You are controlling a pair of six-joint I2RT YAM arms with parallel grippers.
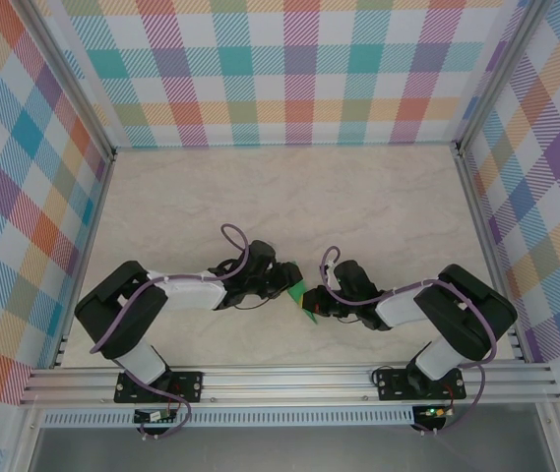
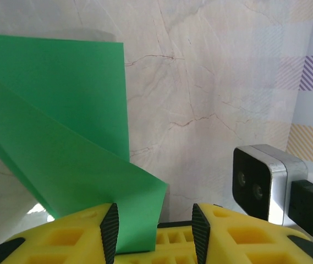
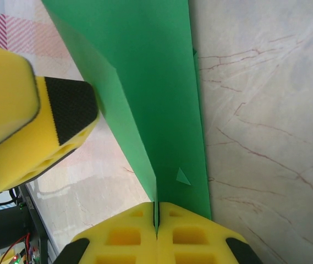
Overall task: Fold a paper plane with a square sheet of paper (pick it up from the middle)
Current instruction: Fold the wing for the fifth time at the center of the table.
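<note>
here, right gripper [image 3: 156,213] pinches the plain green paper [image 3: 162,93]; left gripper [image 2: 155,223] gapes.

green paper [image 1: 300,293] tiny from above, shape unclear, cropped at wrist views' edges

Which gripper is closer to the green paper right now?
Right: the right gripper is clamped on the folded green paper. The left gripper stands partly open, a paper corner between its fingers.
</note>
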